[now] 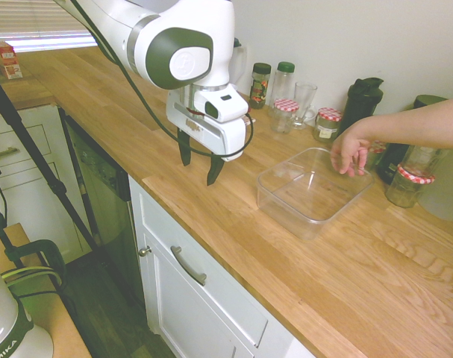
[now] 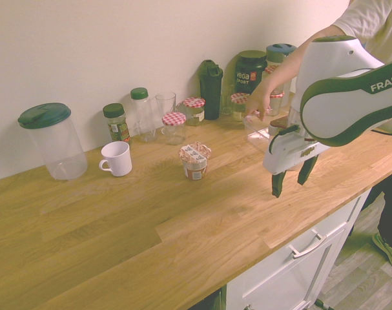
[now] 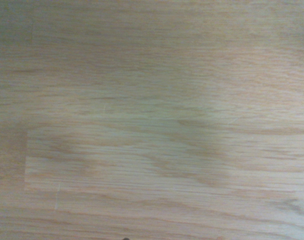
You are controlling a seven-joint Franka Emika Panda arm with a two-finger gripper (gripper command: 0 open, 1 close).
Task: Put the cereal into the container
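From where I sit at the controls, I see my fingers (image 1: 214, 170) standing apart, with nothing between them. They hang above the wooden desk (image 1: 233, 224), pointing down, off to one side of the container (image 1: 312, 190), towards the cabinet side.

The cereal (image 2: 195, 161) stands upright on the desk, printed lid up. In the second exterior view I find it left of the container and left of my fingers, farther back towards the wall than the fingertips and well apart from them. In the first exterior view my gripper blocks most of it.

A person's hand (image 1: 351, 151) reaches down at the container's wall-side rim; I can't tell whether it touches. The container sits on the desk, open at the top, and I see no cereal in it. Glass jars with red-checked lids (image 1: 328, 124) line up on its wall side. In the second exterior view the white mug (image 2: 117, 159) stands farther left of the container than the cereal does. My wrist view shows only blurred wood grain.
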